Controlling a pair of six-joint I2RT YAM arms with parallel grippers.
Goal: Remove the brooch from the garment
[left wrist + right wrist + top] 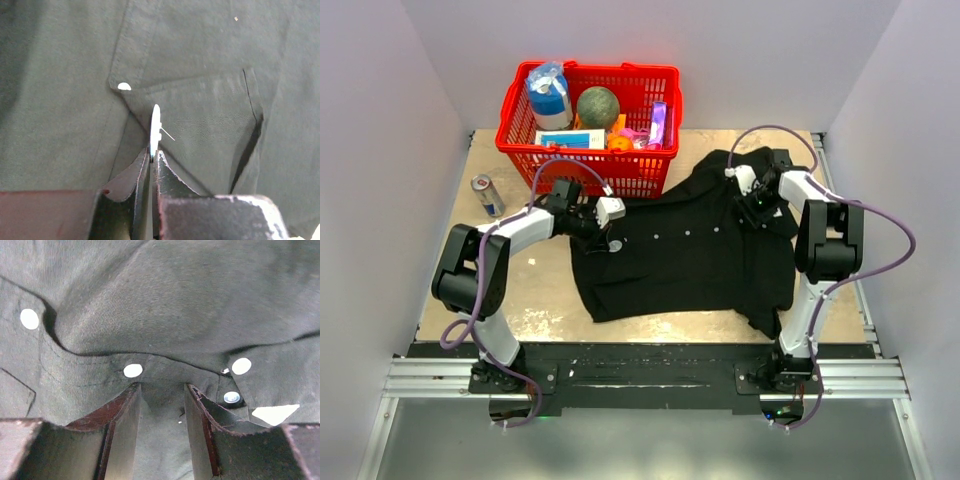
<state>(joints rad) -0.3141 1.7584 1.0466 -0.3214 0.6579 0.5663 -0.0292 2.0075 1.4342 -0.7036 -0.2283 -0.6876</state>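
The garment (690, 250), a black shirt, lies spread across the table. In the left wrist view my left gripper (154, 152) is shut on the brooch (155, 127). The silvery disc shows edge-on, its thin pin sticking out to the right over the shirt's chest pocket (210, 130). In the top view that gripper (605, 232) sits at the shirt's left side. My right gripper (757, 205) is down on the collar end. Its jaws (162, 387) stand partly apart, with the black cloth (175, 300) beneath them.
A red basket (590, 125) of groceries stands at the back, close behind my left arm. A drink can (487, 195) stands at the far left. White buttons (133, 370) and a white tag (275, 414) lie near the right fingers. Walls close in both sides.
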